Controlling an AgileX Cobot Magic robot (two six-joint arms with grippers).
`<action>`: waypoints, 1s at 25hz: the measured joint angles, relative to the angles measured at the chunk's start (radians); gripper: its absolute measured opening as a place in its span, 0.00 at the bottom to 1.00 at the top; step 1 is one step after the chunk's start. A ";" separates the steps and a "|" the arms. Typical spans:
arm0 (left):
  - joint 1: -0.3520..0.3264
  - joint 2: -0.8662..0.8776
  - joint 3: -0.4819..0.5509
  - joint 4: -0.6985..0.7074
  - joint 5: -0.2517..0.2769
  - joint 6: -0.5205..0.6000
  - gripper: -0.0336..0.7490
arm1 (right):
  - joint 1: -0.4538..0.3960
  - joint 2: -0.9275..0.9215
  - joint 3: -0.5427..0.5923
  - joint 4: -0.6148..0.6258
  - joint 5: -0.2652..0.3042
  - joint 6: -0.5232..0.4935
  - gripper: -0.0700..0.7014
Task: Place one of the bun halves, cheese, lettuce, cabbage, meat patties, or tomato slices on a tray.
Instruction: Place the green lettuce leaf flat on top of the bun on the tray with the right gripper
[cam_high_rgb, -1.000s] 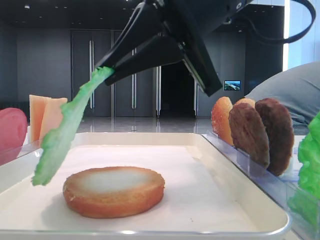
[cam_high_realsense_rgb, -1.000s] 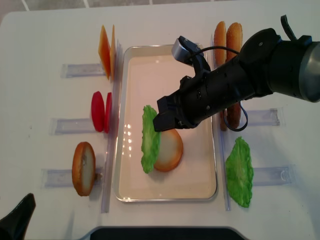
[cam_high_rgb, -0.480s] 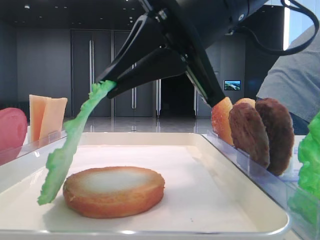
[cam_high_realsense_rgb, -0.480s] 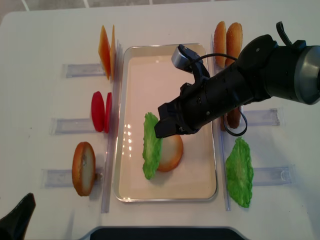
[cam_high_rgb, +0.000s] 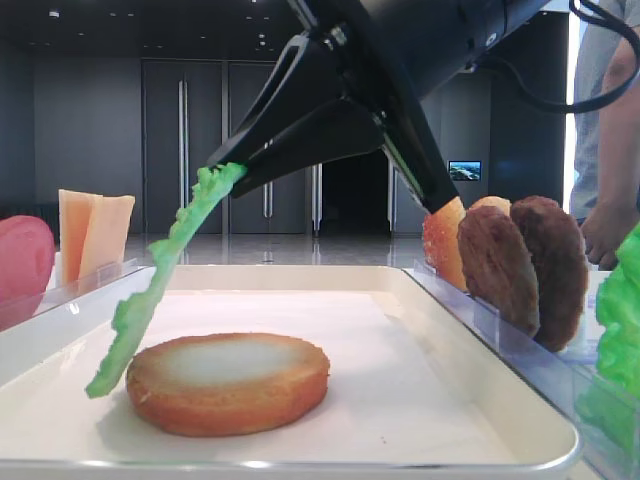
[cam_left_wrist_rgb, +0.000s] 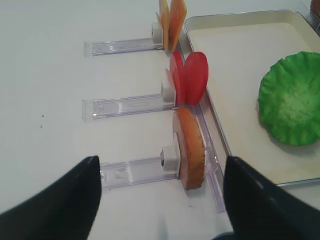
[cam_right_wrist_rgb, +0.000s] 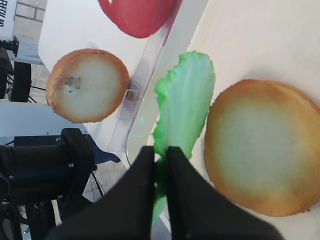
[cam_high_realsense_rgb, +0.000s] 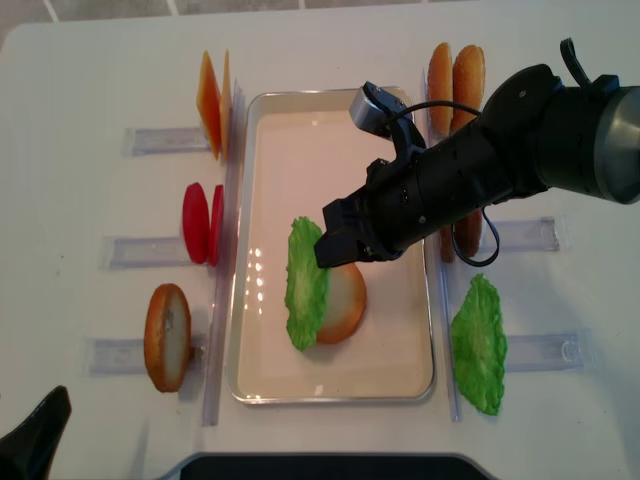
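The black right gripper (cam_high_realsense_rgb: 330, 247) is clenched on a floppy bright green lettuce leaf (cam_high_realsense_rgb: 306, 282), which hangs mid-frame over the cream-white rectangular tray (cam_high_realsense_rgb: 400, 380), its lower end at a round golden-brown bun half (cam_high_realsense_rgb: 340, 302). Only the release seems left.

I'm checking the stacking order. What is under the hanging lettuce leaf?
The leaf, pinched by the right hand, hangs over the tray and the bun half's left edge. That edge is hidden from above.
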 joint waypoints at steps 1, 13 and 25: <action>0.000 0.000 0.000 0.000 0.000 0.000 0.78 | 0.000 0.000 0.000 0.000 0.000 0.000 0.18; 0.000 0.000 0.000 0.000 0.000 0.000 0.78 | 0.000 0.004 0.000 -0.058 -0.005 -0.009 0.18; 0.000 0.000 0.000 0.000 0.000 0.000 0.78 | -0.001 0.006 0.000 -0.078 -0.007 -0.009 0.18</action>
